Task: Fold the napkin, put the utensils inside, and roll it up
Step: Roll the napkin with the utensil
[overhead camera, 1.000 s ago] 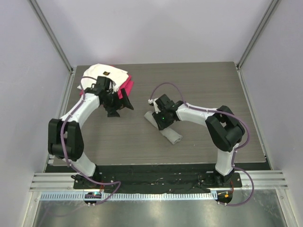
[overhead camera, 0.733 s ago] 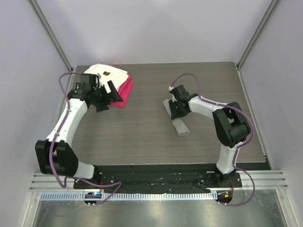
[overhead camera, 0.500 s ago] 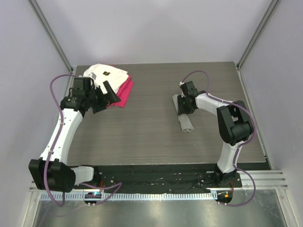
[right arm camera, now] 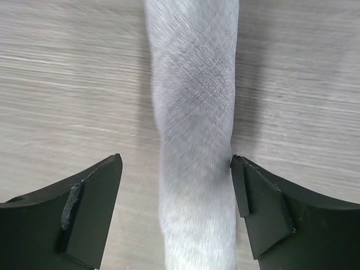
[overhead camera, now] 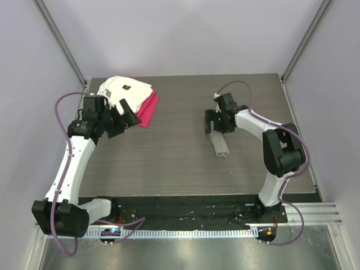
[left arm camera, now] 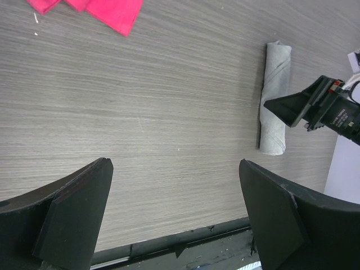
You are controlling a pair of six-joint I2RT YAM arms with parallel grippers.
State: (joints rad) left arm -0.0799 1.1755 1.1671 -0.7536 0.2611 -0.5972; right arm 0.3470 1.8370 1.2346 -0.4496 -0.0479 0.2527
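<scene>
The napkin (overhead camera: 221, 146) was seen rolled into a tight grey tube on the table (overhead camera: 169, 163). It lay a little toward 3 o'clock from the middle, with its ends pointed to about 12 and 6 o'clock. A second before, it had been pinched by the right claw (overhead camera: 212, 125) nearer the middle and laid on a slant. Since then it was carried toward 3 o'clock, turned straighter and let go. The right claw was now spread wide over the 12 o'clock end of the roll. In the right wrist view a finger (right arm camera: 90, 208) was seen at each side of the tube, so nothing was pinched. The left claw (overhead camera: 125, 114) was spread wide too and nothing was held in it. It had been pulled back toward 9 o'clock, near the pink cloth (overhead camera: 147, 108) and the white cloth (overhead camera: 125, 87) at 10 o'clock. The utensil could not be seen. It may be hidden inside the roll, but that could not be told. The roll was kept tight with no grip on it, so the task was judged to be almost finished, with only the arms left to be drawn away.
</scene>
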